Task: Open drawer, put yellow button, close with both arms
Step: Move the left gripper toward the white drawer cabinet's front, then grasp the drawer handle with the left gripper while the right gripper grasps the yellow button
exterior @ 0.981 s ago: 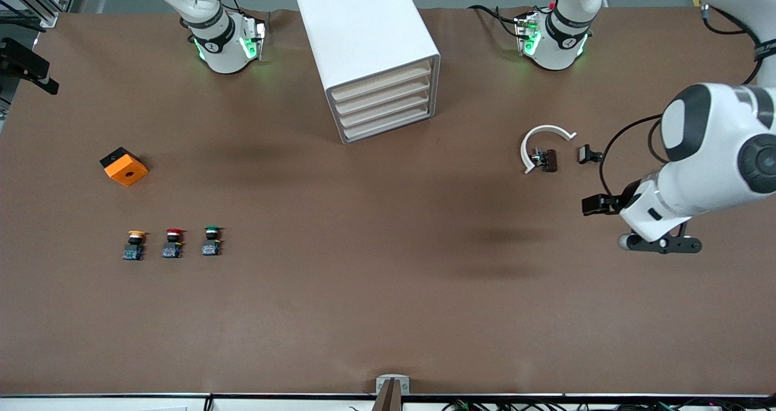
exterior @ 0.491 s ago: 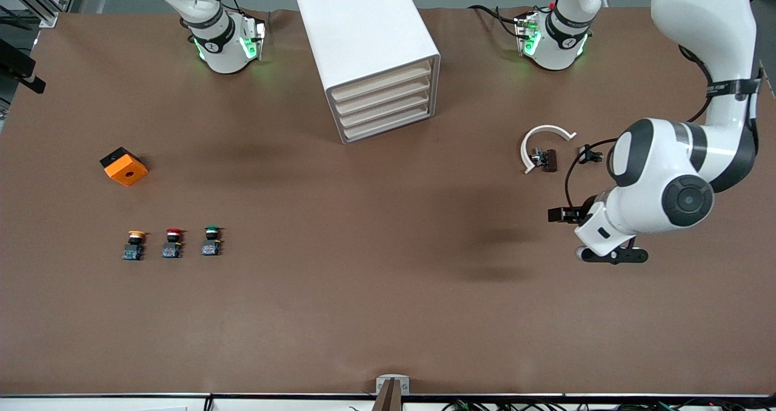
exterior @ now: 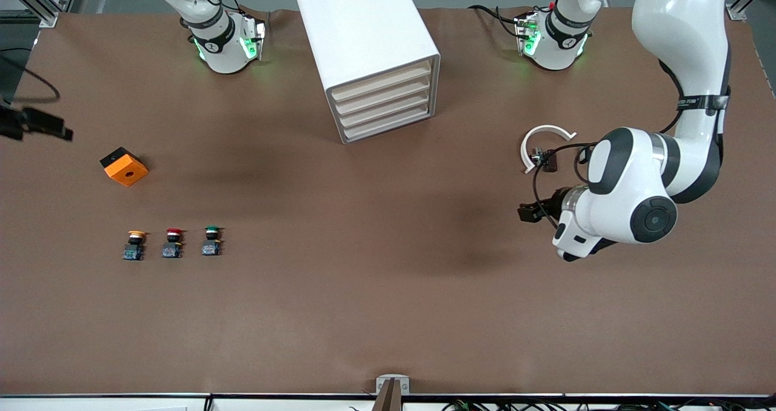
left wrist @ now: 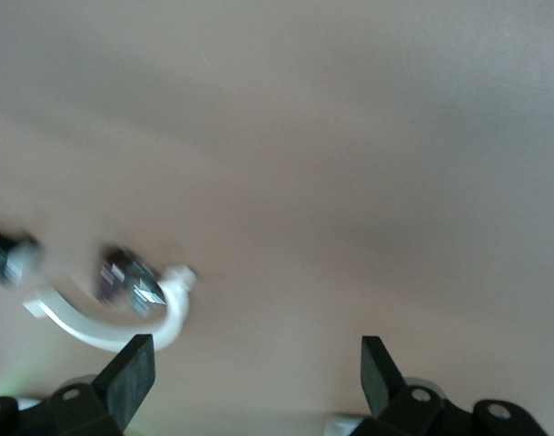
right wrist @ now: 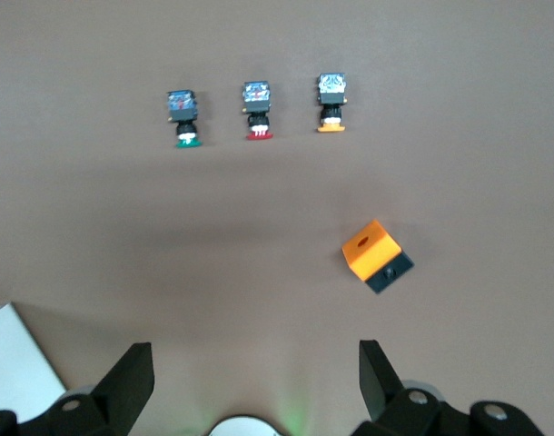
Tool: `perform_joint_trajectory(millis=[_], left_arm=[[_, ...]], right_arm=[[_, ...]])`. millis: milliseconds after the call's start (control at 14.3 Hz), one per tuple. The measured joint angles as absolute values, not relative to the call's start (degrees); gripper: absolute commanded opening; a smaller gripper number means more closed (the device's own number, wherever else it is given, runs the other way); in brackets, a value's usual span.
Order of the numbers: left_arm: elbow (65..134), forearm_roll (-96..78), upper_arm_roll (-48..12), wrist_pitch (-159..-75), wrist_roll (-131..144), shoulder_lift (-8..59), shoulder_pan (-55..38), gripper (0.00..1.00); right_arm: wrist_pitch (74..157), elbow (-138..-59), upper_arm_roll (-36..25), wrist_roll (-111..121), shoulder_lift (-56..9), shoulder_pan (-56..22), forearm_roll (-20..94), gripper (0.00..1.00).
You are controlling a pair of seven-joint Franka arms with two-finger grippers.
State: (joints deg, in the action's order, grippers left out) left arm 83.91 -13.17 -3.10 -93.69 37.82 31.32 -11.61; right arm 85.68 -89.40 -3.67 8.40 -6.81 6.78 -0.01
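Since a second ago the left arm has swung inward; its left gripper (left wrist: 250, 363), fingers apart and empty, hangs over bare table. Nearest the camera relative to the cabinet (exterior: 367, 53), the yellow button (exterior: 135, 244) sits beside a red button (exterior: 173, 243) (easily mistaken). Farther, the drawer (exterior: 382, 83) remains shut. The right gripper (right wrist: 250, 368), spread, is coming down and in over the table's edge.

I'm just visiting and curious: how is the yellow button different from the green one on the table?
The yellow button has an orange-yellow cap and ends the row toward the right arm's end of the table; the green button has a green cap and ends it toward the cabinet. Both have dark bodies and bluish bases.
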Motion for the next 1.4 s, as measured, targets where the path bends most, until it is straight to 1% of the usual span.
perform_joint_trajectory(millis=[140, 350, 491, 631, 771, 1051, 1402], left_arm=[[83.0, -17.7, -3.1, -93.1, 46.0, 32.4, -12.6, 1.00], [82.7, -22.5, -3.2, -93.0, 55.9, 33.6, -13.6, 1.00], [82.6, -25.4, -3.2, -92.8, 61.4, 34.5, -14.3, 1.00], [82.6, -28.6, -3.2, -92.8, 66.7, 35.7, -14.6, 1.00], [82.5, -32.4, -3.2, -92.2, 72.6, 36.8, -15.0, 1.00], [82.4, -37.8, -3.4, -88.0, 86.7, 38.3, -17.4, 1.00], [82.4, -40.0, -4.4, -80.7, 100.2, 40.6, -19.0, 1.00]], right_arm=[[87.3, -87.8, -3.8, 8.4, -10.1, 7.0, -1.1, 1.00], [92.7, -87.7, -3.7, 8.4, -11.2, 7.0, -1.9, 1.00], [98.6, -89.6, -3.7, 8.4, -12.8, 7.0, -1.9, 1.00], [106.4, -92.6, -3.7, 8.4, -15.5, 7.0, -2.0, 1.00], [111.9, -94.5, -3.8, 8.6, -18.6, 7.3, -2.0, 1.00], [120.9, -95.1, -3.8, 10.7, -25.3, 8.6, -1.9, 1.00], [130.0, -95.5, -3.8, 13.5, -32.5, 10.7, 0.6, 1.00]])
